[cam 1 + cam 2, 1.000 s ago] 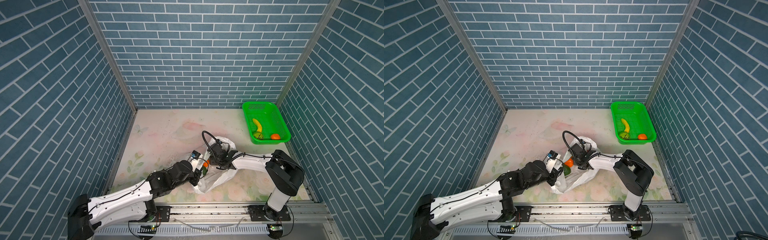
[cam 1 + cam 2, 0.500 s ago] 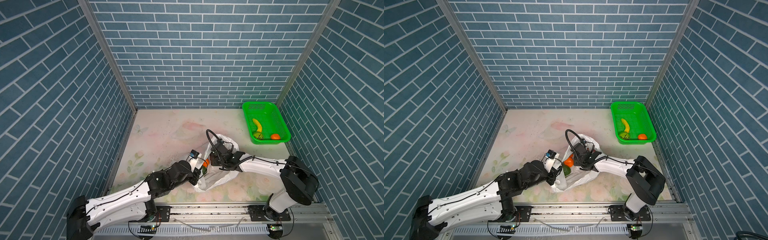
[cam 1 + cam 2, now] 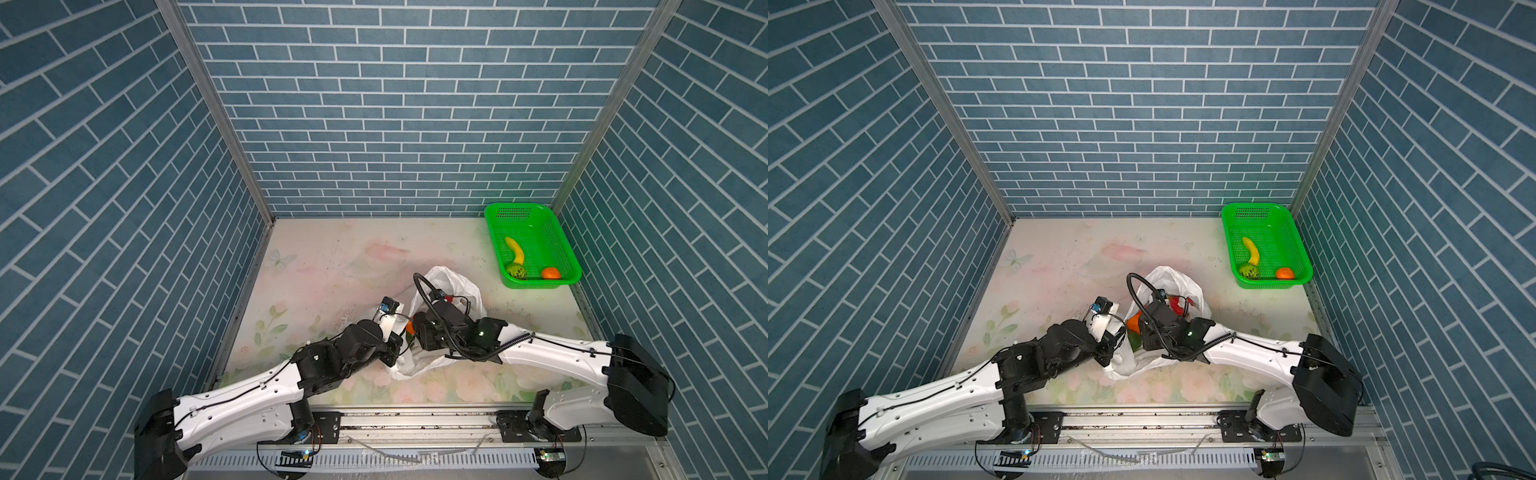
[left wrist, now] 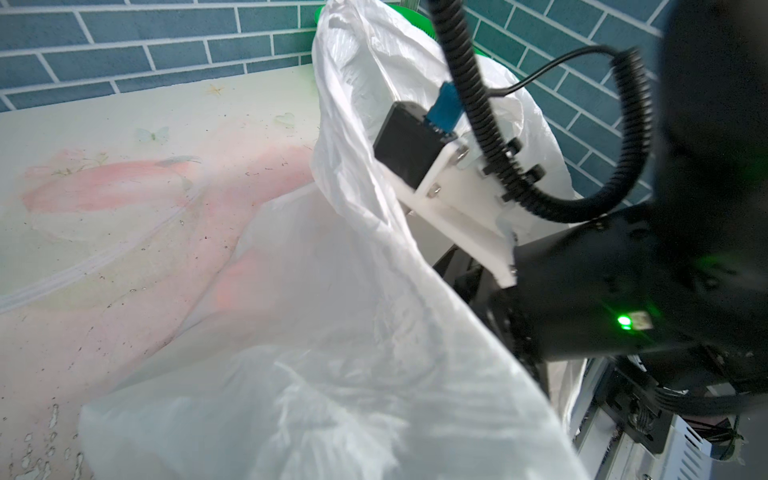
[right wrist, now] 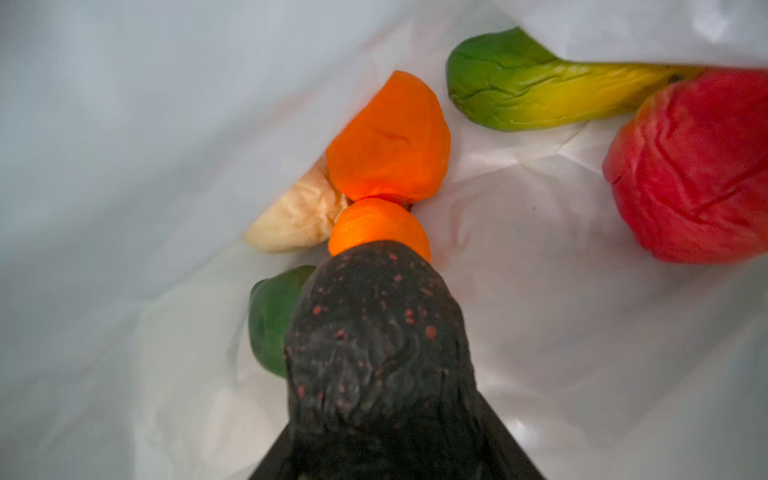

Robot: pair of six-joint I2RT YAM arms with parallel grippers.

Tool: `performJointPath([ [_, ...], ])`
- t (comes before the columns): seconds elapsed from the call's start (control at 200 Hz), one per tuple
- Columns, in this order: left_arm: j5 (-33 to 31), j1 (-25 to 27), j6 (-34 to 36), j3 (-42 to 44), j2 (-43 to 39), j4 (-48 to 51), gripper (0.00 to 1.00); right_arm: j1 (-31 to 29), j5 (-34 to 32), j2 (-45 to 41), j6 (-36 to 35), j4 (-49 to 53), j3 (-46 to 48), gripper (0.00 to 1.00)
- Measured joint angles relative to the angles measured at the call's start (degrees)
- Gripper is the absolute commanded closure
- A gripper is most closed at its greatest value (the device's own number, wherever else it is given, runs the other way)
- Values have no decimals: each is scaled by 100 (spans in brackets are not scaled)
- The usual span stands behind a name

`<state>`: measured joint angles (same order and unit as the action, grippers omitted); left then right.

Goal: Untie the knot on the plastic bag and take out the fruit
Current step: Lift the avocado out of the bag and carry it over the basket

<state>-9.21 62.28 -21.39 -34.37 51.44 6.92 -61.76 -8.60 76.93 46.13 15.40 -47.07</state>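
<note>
Right wrist view: the right hand [image 3: 417, 334] is inside the thin, crinkly, translucent white plastic bag [image 5: 540, 332] and grasps a dark, red-speckled avocado [image 5: 374, 353], with a black finger [image 5: 511, 453] on either side of it. The avocado's long axis runs straight out along the hand's reach. Its rounded far end points at two orange tangerines [image 5: 390, 141] further in and overlaps the nearer one. Whether they touch cannot be told. A cream-white fruit [image 5: 299, 216] lies against the tangerines and a green avocado [image 5: 270, 316] sits just beside the dark one. A yellow-green mango [image 5: 519, 87] and a bumpy red fruit [image 5: 698, 166] lie apart, on the other side. In both top views the bag lies on the floral worktop [image 3: 332, 270] with its mouth open. Its long axis runs from the near edge toward the green mesh plastic basket [image 3: 532, 212] in the back right corner. The basket holds a yellow banana [image 3: 515, 249], a kiwi half [image 3: 516, 272] and another tangerine [image 3: 550, 273]. The left hand [image 3: 397, 351] is clenched at the bag's left rim, where the film is bunched at its tips. The left wrist view shows the film rising steeply beside the right arm.
</note>
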Motion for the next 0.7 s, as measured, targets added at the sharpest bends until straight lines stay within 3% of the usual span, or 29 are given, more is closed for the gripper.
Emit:
performJointPath([
  [0.47,-116,0,111,-409,452,103,100,90,2,-1506,-284,1720,-1005,59],
  [0.7,-151,17,175,-409,549,214,100,1272,398,-2286,-573,2590,-1394,58],
])
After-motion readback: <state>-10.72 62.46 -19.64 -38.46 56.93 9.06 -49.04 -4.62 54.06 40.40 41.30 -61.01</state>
